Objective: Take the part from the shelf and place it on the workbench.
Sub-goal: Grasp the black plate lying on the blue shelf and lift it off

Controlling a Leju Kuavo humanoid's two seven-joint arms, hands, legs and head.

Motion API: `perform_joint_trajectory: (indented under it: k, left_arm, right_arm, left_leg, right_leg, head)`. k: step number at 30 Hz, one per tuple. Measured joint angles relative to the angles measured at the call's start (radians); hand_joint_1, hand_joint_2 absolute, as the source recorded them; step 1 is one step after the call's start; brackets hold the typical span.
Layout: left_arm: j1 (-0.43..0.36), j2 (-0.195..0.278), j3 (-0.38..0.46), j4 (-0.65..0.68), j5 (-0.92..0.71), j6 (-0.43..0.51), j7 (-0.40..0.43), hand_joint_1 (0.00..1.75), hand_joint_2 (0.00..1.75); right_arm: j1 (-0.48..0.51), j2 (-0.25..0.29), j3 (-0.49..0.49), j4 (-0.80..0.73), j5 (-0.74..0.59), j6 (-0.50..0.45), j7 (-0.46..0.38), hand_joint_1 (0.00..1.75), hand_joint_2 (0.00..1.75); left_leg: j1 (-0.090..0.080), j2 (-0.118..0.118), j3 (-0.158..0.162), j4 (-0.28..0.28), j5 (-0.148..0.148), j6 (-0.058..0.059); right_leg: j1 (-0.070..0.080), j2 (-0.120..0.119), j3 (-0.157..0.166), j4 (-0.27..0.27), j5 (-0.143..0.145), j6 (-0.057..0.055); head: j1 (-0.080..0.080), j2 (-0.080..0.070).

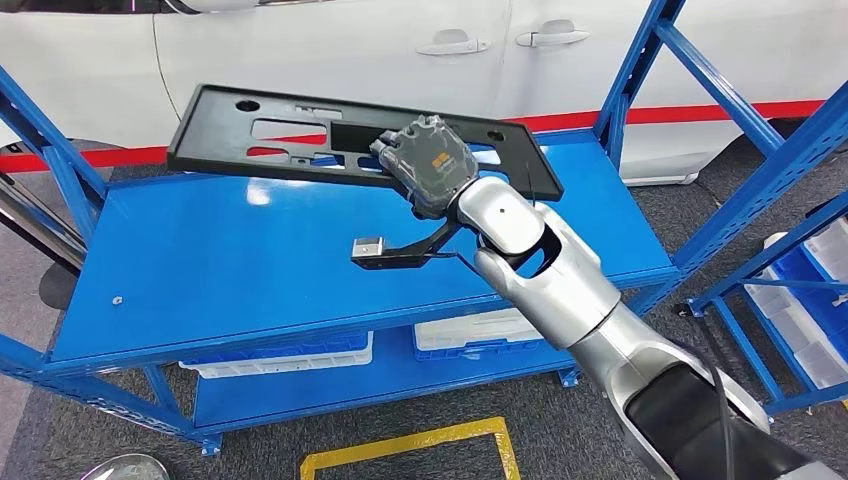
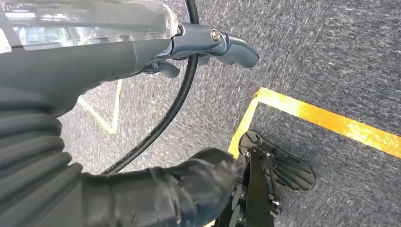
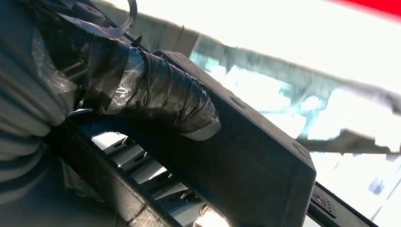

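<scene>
Hanging down by the robot's side, the left hand (image 2: 208, 45) shows in its wrist view over grey carpet and a yellow floor line (image 2: 326, 120); its fingers look loosely curled with nothing in them, though I cannot tell for sure how far they are closed.

Further right, in the head view, the black panel part (image 1: 260, 130) is tilted above the blue shelf top (image 1: 230, 260), its left end raised, its right end lower. Its long axis runs left to right across the shelf, parallel to the white car (image 1: 350, 40) behind it. The right hand (image 1: 430, 165) grips the part toward its right end, at the near long edge, so most of the panel's length reaches out leftward from the hand. The right wrist view shows the taped thumb (image 3: 156, 94) pressed on the black edge.

The right arm (image 1: 540, 270) reaches forward and up from the lower right, wrist bent over the panel. Judging by this, the lift is under way, and carrying the part clear depends on that off-centre grip keeping the long left end from sagging.
</scene>
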Motion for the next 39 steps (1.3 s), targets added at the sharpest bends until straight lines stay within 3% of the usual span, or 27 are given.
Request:
perform_joint_trajectory:
  k: [15,33,39]
  left_arm:
    - [-0.001,-0.002,0.025,0.0,-0.004,-0.016,-0.023,0.0,1.75]
    - [-0.003,-0.002,0.025,0.0,-0.049,0.002,-0.024,0.0,1.75]
    - [-0.004,-0.002,0.025,0.0,-0.062,0.0,-0.023,0.0,1.75]
  right_arm:
    - [-0.059,-0.081,0.001,-0.183,0.035,0.032,0.014,1.75,1.75]
    - [-0.052,-0.107,0.007,-0.203,0.012,0.027,0.004,1.75,1.75]
    - [-0.052,-0.112,0.018,-0.201,-0.006,0.044,-0.012,1.75,1.75]
  left_leg:
    - [0.0,0.0,0.0,0.0,0.0,0.0]
    - [0.0,0.0,0.0,0.0,0.0,0.0]
    - [-0.006,-0.001,-0.002,0.005,-0.004,0.005]
  right_leg:
    - [0.0,0.0,0.0,0.0,0.0,0.0]
    - [0.0,0.0,0.0,0.0,0.0,0.0]
    - [-0.007,-0.001,0.001,-0.001,-0.001,0.006]
  head:
    - [0.0,0.0]
    - [0.0,0.0]
    - [0.0,0.0]
